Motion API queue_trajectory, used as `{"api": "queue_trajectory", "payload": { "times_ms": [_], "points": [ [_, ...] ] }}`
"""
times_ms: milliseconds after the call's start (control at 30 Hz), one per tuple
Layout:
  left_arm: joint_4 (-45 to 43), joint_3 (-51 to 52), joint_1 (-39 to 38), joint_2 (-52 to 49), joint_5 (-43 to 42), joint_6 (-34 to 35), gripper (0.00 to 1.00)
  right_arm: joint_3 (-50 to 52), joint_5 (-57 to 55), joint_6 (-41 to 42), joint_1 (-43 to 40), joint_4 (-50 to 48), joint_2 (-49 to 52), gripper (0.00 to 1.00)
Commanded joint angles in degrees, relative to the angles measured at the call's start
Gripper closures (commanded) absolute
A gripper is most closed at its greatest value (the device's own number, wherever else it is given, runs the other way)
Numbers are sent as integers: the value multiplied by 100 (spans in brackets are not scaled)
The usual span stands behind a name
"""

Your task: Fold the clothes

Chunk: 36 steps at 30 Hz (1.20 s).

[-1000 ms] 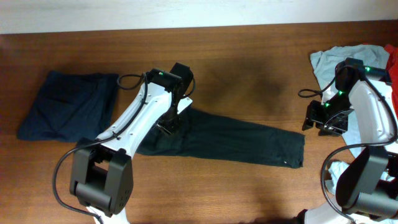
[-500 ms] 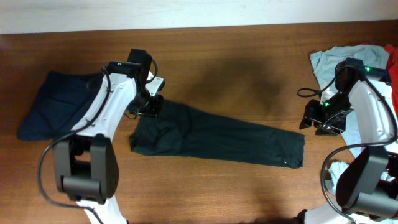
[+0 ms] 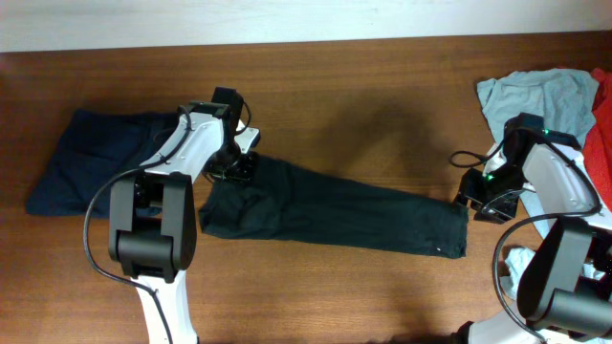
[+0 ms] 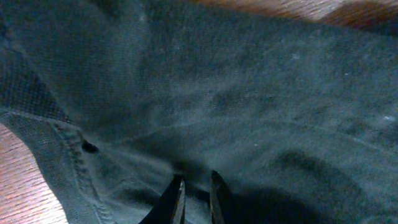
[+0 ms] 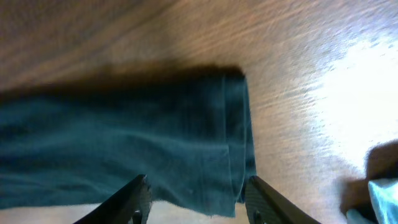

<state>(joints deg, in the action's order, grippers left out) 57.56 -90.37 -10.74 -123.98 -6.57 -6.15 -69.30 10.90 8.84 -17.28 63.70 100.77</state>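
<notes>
The left gripper (image 4: 196, 178) pinches the dark garment (image 3: 335, 210), fingers nearly together. The right gripper (image 5: 198, 182) hangs wide open over its end, fingers partly cut off.

A robotics lab bench: two white-and-black robot arms (image 3: 188, 153) standing at a wooden table (image 3: 382, 105) strewn with clothes (image 3: 344, 215), plain white panel (image 3: 287, 24) behind

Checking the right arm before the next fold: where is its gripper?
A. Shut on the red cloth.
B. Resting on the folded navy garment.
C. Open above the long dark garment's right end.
C: in the right wrist view the right gripper stands open over the hemmed end of the long dark garment.
</notes>
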Motion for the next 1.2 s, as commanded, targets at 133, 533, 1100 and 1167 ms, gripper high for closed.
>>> {"api": "queue_trajectory", "payload": {
  "times_ms": [133, 533, 1100, 1167],
  "points": [
    [-15, -28, 15, -352, 109, 9, 86, 293, 52, 125, -192, -79, 94, 55],
    [-7, -28, 15, -352, 190, 9, 86, 1226, 885, -481, -188, -1497, 131, 70],
    [31, -26, 17, -352, 210, 9, 88, 1224, -203, 4, -339, -2699, 129, 96],
    [31, -28, 17, -352, 216, 7, 88, 1224, -168, -2, -339, -2850, 129, 96]
  ]
}}
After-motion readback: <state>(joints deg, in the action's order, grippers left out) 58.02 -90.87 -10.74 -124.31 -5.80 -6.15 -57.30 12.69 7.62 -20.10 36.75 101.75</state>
